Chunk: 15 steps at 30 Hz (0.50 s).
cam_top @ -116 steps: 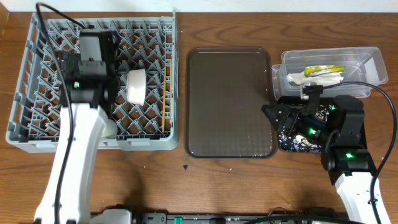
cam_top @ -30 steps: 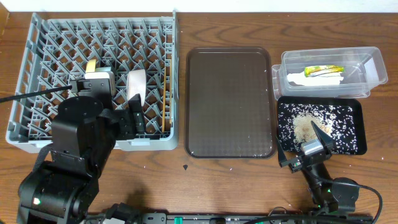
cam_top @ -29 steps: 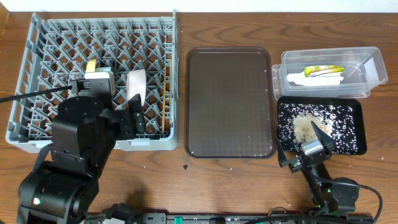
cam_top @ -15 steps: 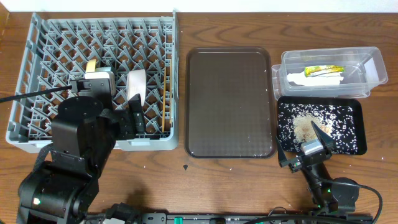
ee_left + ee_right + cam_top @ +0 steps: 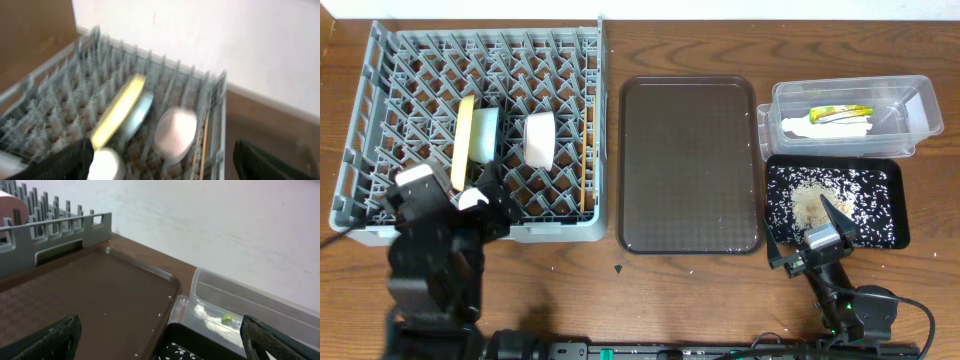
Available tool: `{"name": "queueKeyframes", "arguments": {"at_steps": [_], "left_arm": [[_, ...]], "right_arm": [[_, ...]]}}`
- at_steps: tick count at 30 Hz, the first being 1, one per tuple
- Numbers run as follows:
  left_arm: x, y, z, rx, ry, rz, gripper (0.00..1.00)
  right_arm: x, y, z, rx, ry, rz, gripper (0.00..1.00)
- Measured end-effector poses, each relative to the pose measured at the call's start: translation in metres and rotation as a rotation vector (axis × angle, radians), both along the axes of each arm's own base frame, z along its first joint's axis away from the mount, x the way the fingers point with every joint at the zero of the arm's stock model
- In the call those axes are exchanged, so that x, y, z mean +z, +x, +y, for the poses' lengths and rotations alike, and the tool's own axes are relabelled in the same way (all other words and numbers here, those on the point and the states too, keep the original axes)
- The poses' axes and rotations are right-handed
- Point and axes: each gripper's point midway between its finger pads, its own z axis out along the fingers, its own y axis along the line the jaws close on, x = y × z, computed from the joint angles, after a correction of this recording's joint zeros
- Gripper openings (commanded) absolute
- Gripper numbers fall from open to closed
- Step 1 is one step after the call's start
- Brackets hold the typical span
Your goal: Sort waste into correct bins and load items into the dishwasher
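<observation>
Dark brown serving tray (image 5: 690,165), 1, between grey pegged dish rack (image 5: 550,232), clear plastic tub (image 5: 840,86), black tray (image 5: 904,205); left gripper (image 5: 162,150), right gripper (image 5: 159,325): agape, empty.

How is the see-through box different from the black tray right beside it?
The clear tub is transparent, while the black tray is opaque and dark. The clear tub has tall walls, and the black tray is shallow. The clear tub holds a green-yellow wrapper and a white tissue, whereas the black tray holds scattered rice-like crumbs. Both are rectangular with a similar footprint, and they sit next to each other beside the brown serving tray.
</observation>
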Motion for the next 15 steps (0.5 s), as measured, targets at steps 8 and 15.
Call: {"name": "queueKeyframes", "arguments": {"at_steps": [8,15], "left_arm": [[-0.068,-0.001,0.000,0.000,-0.044,-0.223,0.90],[-0.123,-0.001,-0.002,-0.006,-0.057,-0.276,0.89]], "right_arm": [[0.000,0.000,0.000,0.000,0.000,0.000,0.99],[0.000,0.000,0.000,0.000,0.000,0.000,0.99]]}}
